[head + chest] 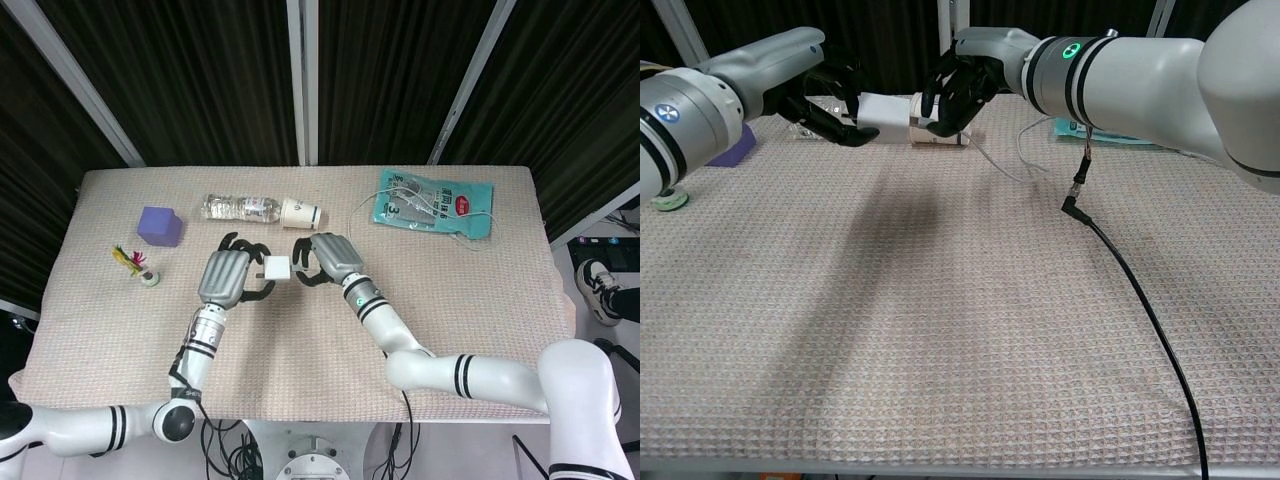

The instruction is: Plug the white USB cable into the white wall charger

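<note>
My left hand [227, 278] [818, 96] holds the white wall charger [277, 268] [884, 112] above the table, its free face turned toward my right hand. My right hand [326, 260] [957, 88] pinches the plug end of the white USB cable [924, 124] right against the charger's face. The thin white cable [1002, 165] trails from that hand down onto the cloth. Whether the plug is seated in the port is hidden by the fingers.
A paper cup [301, 214] and a clear bottle [240, 208] lie behind the hands. A purple cube [159, 226] and a small flower toy [135, 264] sit at the left. A teal packet [435, 202] with white wire lies back right. A black cable [1140, 310] hangs from my right arm.
</note>
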Tool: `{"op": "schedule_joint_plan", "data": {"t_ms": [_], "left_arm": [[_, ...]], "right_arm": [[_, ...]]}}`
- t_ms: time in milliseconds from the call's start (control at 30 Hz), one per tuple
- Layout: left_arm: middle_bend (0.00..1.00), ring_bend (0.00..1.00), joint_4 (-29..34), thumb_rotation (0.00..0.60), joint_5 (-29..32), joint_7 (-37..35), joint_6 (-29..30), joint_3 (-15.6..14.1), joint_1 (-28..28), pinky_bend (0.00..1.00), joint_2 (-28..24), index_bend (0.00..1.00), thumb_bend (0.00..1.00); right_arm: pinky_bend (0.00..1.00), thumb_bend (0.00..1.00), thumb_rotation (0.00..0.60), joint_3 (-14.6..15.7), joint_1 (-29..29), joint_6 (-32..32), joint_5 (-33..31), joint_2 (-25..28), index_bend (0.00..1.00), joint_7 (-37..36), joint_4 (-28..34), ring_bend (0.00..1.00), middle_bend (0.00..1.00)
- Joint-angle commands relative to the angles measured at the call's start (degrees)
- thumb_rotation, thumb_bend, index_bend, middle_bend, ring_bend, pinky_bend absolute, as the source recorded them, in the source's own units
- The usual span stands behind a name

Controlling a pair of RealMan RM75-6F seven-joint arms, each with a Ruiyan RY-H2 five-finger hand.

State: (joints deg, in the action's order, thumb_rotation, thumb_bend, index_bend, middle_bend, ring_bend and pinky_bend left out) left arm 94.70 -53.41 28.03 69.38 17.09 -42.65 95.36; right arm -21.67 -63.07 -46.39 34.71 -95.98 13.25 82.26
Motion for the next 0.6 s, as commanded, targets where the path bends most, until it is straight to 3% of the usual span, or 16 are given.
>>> {"op": "schedule_joint_plan", "data": {"t_ms": [33,600], "left_arm": [[0.43,0.24,0.0,0.49,0.06,-0.01,-0.02,0.1,-0.13,0.12,0.11,0.45,0.37],[0.43,0.24,0.72,0.492,-0.26,-5.23,-1.89,0.85,0.17,0.12,-0.5,0.45,0.37]], "right_arm": [[0.22,0.38,0.6,-0.06,-0.25,-0.02,-0.03,-0.3,0.68,-0.1,-0.2,0.3,0.59],[0.2,0.39,0.6,-0.87,0.22,0.11,1.59,-2.73,0.68,-4.21,-2.47,0.3,0.59]]}}
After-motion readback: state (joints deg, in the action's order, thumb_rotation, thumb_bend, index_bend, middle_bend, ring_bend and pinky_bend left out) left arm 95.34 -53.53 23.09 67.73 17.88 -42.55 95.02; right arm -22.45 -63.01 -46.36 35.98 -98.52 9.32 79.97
